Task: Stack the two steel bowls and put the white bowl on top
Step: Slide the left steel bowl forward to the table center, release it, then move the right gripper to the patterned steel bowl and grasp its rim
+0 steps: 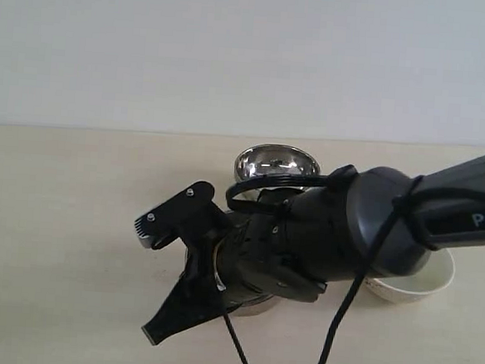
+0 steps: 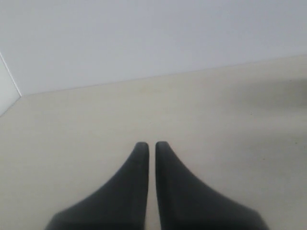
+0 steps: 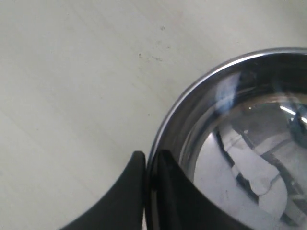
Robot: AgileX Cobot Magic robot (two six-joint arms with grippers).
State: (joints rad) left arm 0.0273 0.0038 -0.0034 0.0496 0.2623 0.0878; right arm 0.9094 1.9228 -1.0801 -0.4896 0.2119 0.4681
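Observation:
My right gripper (image 3: 149, 157) is shut on the rim of a steel bowl (image 3: 240, 143), one finger outside the wall and one inside. In the exterior view that arm reaches in from the right. Its gripper (image 1: 159, 330) and wrist cover most of this bowl, and only a sliver (image 1: 254, 308) shows beneath. The second steel bowl (image 1: 277, 163) stands apart, just behind the arm. The white bowl (image 1: 422, 286) sits on the table at the right, half hidden by the arm. My left gripper (image 2: 151, 145) is shut on nothing over bare table and is out of the exterior view.
The pale tabletop (image 1: 65, 220) stretches to the left and front of the bowls. A plain wall (image 1: 235, 56) stands behind its far edge. A black cable (image 1: 331, 346) hangs from the right arm down to the table's front.

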